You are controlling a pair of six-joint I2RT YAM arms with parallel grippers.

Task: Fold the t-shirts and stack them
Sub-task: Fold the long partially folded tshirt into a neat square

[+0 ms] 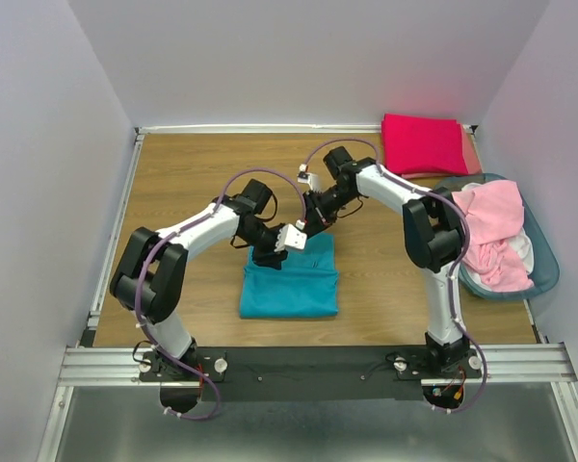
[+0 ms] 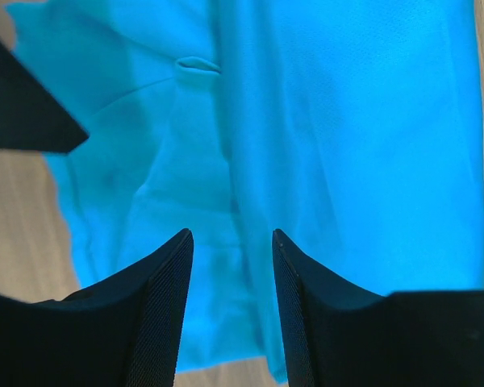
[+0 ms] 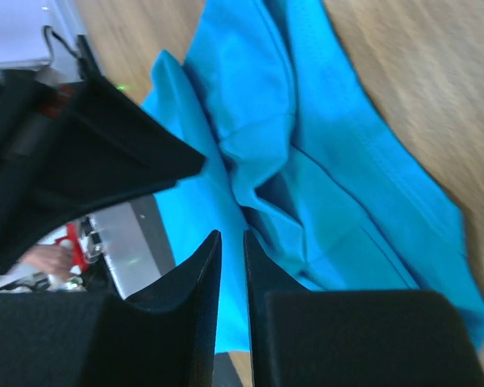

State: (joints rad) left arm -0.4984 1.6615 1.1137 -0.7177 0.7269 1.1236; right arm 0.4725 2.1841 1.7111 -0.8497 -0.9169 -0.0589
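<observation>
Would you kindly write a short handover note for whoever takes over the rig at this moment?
Left claw: open, empty, over the teal t-shirt.
Right claw: jaws nearly together, nothing between them, over the same shirt.
Done: teal t-shirt folded into a rectangle mid table; crimson t-shirt folded at the far right corner on salmon cloth.
Left: stack the teal one; fold and stack the light pink t-shirts heaped in the basket on the right.

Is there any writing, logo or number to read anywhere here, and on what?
None can be read. The teal t-shirt, the crimson t-shirt and the basket look plain; a red-and-white patch at the left edge of the right wrist view is too blurred to tell.
</observation>
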